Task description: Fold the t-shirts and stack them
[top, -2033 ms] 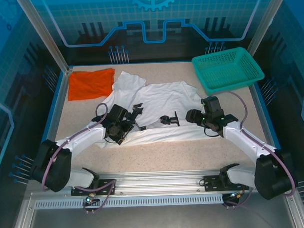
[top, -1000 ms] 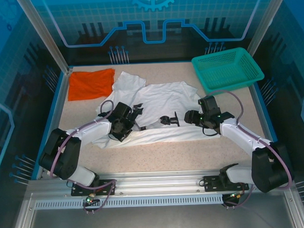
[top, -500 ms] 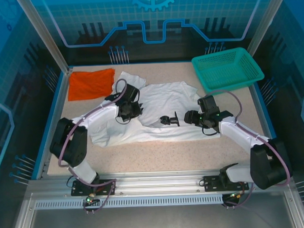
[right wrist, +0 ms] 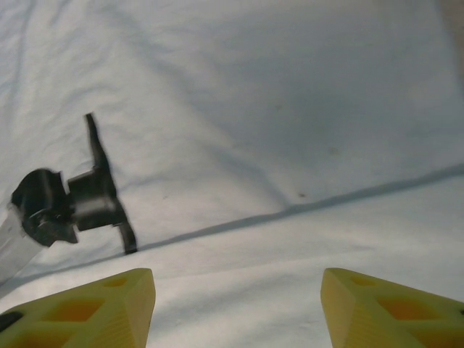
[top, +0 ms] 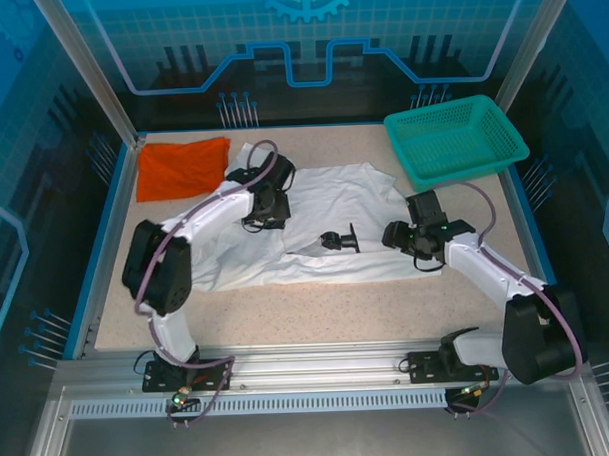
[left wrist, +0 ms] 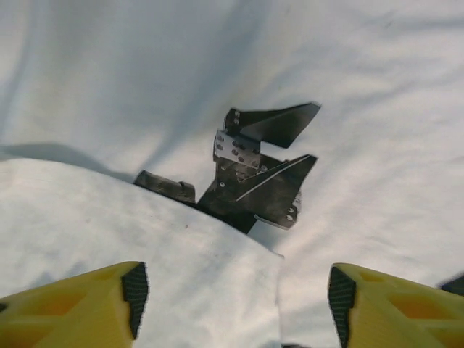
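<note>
The white t-shirt (top: 329, 202) lies spread across the middle of the table, its near hem folded up in a long band. Its black printed graphic (top: 340, 240) shows mid-shirt. The orange-red t-shirt (top: 182, 167) lies flat at the far left. My left gripper (top: 269, 211) hovers open over the white shirt's left part; in the left wrist view a folded flap (left wrist: 145, 254) lies between the yellow fingers (left wrist: 80, 308) and partly covers a black print (left wrist: 257, 181). My right gripper (top: 393, 233) is open over the shirt's right side, above the fold line (right wrist: 304, 210), with nothing held.
A teal mesh basket (top: 453, 138) stands at the far right corner. The blue raised border (top: 104, 225) rims the speckled table. Bare tabletop runs along the near edge between the arm bases.
My left gripper has swung from the shirt's near-left edge towards the far side, over the shirt beside the orange one. The right gripper has shifted slightly right.
</note>
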You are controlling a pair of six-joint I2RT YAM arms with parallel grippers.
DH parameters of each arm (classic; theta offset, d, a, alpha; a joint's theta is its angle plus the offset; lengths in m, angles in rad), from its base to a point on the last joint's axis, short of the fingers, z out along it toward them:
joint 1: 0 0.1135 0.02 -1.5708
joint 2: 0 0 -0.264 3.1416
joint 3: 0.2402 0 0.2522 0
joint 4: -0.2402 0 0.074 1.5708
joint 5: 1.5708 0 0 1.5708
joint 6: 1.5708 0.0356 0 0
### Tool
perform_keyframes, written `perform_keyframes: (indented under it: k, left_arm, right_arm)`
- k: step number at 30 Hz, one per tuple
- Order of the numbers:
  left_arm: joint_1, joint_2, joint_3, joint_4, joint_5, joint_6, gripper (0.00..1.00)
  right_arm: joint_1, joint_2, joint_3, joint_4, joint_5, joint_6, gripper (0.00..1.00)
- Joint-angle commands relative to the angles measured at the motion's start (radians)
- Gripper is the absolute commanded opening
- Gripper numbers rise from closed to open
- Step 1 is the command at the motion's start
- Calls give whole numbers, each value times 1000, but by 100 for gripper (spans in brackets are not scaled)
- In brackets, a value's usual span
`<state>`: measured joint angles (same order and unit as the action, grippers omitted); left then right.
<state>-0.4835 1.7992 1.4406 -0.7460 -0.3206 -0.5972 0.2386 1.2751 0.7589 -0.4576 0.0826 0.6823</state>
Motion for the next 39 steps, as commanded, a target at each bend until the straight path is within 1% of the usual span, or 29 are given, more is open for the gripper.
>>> perform_keyframes:
  k: [1, 3, 4, 6, 8, 10, 13, 15, 20, 23, 27, 28, 32, 37, 39]
  left_arm:
    - [-7, -179, -92, 30, 93, -112, 57]
    - [-14, -230, -196, 120, 199, -165, 48]
    - [-24, -248, -252, 162, 236, -182, 47]
    - [-38, -250, -336, 228, 258, -201, 45]
    - [-41, -230, -402, 263, 256, -212, 44]
    - [-42, -214, -467, 297, 232, -213, 42]
    - [-39, -221, -558, 305, 132, -219, 42]
    - [-36, -239, -619, 318, 97, -223, 43]
    - [-28, -292, -724, 284, 51, -240, 46]
    - [-23, -362, -786, 249, 35, -255, 47]
    - [-20, -480, -859, 194, 24, -265, 48]
    - [-17, -510, -875, 180, 24, -268, 48]
    - [-16, -608, -931, 146, 51, -289, 47]
    - [-21, -723, -1006, 131, 118, -326, 47]
    - [-33, -756, -1021, 116, 128, -346, 47]
  right_arm:
    - [-57, -3, 12, -74, 8, 15, 60]
    - [-75, 3, 4, -72, -15, 11, 52]
    - [-80, 7, -1, -68, -29, 11, 50]
    - [-81, 14, -9, -52, -57, 13, 48]
    - [-77, 43, -14, -33, -95, 10, 46]
    - [-69, 101, 8, -50, -127, 3, 45]
    - [-42, 168, 37, -83, -141, -11, 45]
    - [-19, 180, 28, -69, -147, -4, 46]
    - [33, 202, 10, -78, -142, 14, 48]
    - [60, 207, 5, -108, -128, 25, 49]
    - [93, 237, -2, -153, -141, 29, 50]
    - [108, 235, -2, -172, -124, 32, 49]
    - [144, 203, -42, -197, -132, 58, 50]
    - [191, 117, -146, -205, -154, 134, 50]
    - [201, 82, -179, -214, -160, 161, 50]
